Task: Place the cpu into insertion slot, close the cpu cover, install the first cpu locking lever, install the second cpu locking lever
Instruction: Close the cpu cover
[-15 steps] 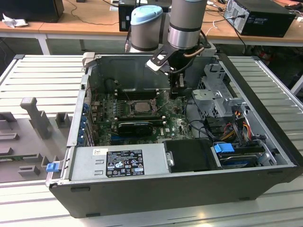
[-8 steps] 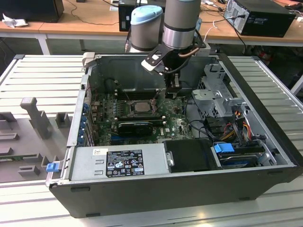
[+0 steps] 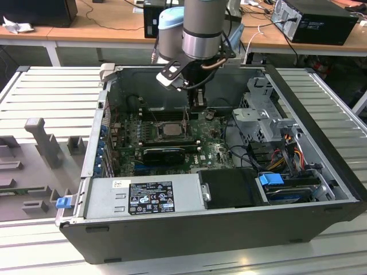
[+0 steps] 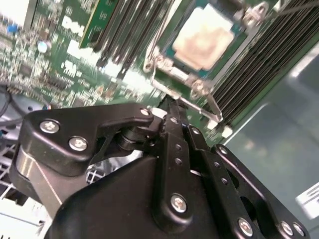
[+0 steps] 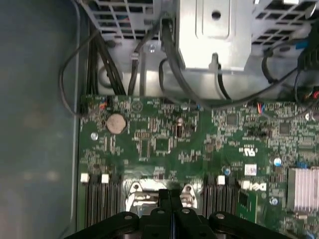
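Exterior view: we see the grey robot arm (image 3: 202,28) reaching down into an open computer case (image 3: 229,229) that lies on a ribbed metal table (image 3: 51,86).
Gripper: we find the gripper (image 3: 198,106) low over the green motherboard (image 3: 215,150), just beside the insertion slot (image 3: 171,129), on the exterior view's right of it.
Fingers: in both wrist views the two black fingers (image 5: 164,209) stand together, tip against tip. Nothing sits between them.
Insertion slot: it sits near the middle of the board, with rows of long black memory slots (image 4: 259,62) on either side.
Cpu: in the second wrist view we see the cpu (image 4: 205,36) lying flat in the slot, its pale metal face up.
Cpu cover: the silver cpu cover (image 4: 172,71) appears to stand open at the socket's side, not yet closed over the chip.
Lever: a thin metal lever (image 4: 214,108) runs past the socket corner nearest the fingertips. We cannot tell whether it is latched.
Fingertips and socket: in the second wrist view the tips hang close to the socket's rim.
Neighbours: a black expansion card (image 3: 165,153) lies between the slot and the labelled power supply (image 3: 143,197). A silver drive cage (image 3: 264,114) stands to the exterior view's right.
First wrist view: we note a coin cell battery (image 5: 115,122), a finned heatsink (image 5: 304,188) and black cables (image 5: 172,64).
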Action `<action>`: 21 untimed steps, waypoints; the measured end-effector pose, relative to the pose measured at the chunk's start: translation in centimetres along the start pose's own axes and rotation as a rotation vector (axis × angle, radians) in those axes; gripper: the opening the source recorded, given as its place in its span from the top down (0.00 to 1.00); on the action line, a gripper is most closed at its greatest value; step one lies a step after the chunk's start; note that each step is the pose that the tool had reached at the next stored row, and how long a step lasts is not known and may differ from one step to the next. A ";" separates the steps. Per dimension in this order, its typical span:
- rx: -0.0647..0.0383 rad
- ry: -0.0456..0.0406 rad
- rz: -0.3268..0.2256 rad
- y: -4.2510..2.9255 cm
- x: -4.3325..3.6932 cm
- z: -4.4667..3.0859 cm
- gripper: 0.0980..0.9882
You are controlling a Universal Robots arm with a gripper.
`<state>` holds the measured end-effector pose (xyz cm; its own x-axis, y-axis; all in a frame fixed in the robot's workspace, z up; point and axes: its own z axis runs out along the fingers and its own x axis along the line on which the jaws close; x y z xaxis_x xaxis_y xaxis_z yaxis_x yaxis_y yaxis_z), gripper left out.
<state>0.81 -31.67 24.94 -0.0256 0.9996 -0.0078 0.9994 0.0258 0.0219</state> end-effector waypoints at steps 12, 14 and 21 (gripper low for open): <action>0.000 0.0002 -0.013 -2.57 0.07 1.61 0.99; 0.000 0.0005 -0.015 -3.26 0.12 1.69 0.99; 0.000 0.0012 -0.016 -4.41 0.19 1.71 0.99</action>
<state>-3.56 -31.60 23.13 -0.0414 0.9991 -0.0069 0.9989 0.0415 0.0218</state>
